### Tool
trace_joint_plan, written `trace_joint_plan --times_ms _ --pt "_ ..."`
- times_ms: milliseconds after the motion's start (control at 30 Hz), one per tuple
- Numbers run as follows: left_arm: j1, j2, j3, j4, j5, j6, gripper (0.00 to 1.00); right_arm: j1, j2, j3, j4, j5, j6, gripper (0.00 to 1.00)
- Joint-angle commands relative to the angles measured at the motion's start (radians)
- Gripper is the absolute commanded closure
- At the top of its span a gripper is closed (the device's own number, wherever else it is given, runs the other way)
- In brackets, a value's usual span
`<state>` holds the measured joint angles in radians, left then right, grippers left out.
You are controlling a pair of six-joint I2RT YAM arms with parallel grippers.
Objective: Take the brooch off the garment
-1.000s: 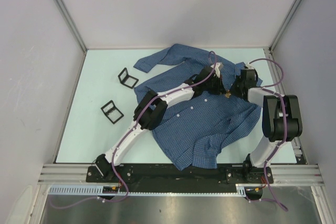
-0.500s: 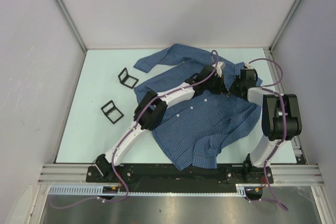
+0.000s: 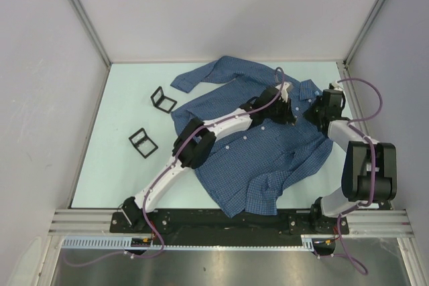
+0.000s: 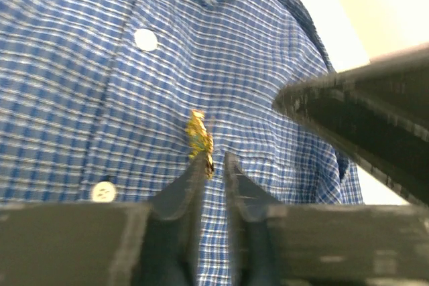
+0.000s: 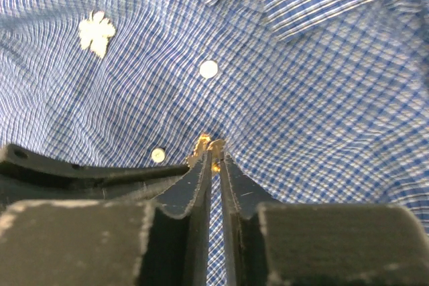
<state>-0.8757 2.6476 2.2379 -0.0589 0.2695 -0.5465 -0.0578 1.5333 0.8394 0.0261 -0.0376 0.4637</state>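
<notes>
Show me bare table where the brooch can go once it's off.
Best: the near-left corner of the table, bordered by the nearer black frame and the left arm. Also the far-left corner, between the farther black frame and the walls. Crowded: the right side, filled by shirt and right arm.

Right arm (image 3: 365, 165) is swung outward beyond garment (image 3: 268, 159) right edge. Right gripper (image 5: 216, 154) is drawn toward that edge. Left gripper (image 4: 214, 159) is advanced toward garment collar.
</notes>
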Motion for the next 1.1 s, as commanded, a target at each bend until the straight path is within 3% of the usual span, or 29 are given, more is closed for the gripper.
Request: trace_joint_plan --times_ms 0,133,600,700,867,1067 --pt "-0.014 -0.100 -0.038 0.082 0.065 0.014 0.71 -0.028 -0.019 -0.017 0.029 -0.031 0.024 0.84" --pt "-0.013 -0.104 -0.063 0.128 0.109 0.017 0.51 -0.039 -0.002 -0.019 0.038 -0.057 0.029 0.82" --pt "0.000 0.031 0.075 0.249 0.355 -0.127 0.32 -0.114 -0.001 -0.051 0.081 -0.186 0.062 0.80" --pt "0.015 0.040 0.066 0.298 0.408 -0.176 0.34 -0.128 0.008 -0.053 0.090 -0.223 0.062 0.70" --pt "0.020 -0.096 -0.119 0.306 0.347 -0.044 0.32 -0.148 0.067 -0.056 0.139 -0.327 0.079 0.61" --pt "0.029 -0.236 -0.253 0.286 0.298 0.095 0.23 -0.149 0.116 -0.059 0.173 -0.340 0.084 0.65"
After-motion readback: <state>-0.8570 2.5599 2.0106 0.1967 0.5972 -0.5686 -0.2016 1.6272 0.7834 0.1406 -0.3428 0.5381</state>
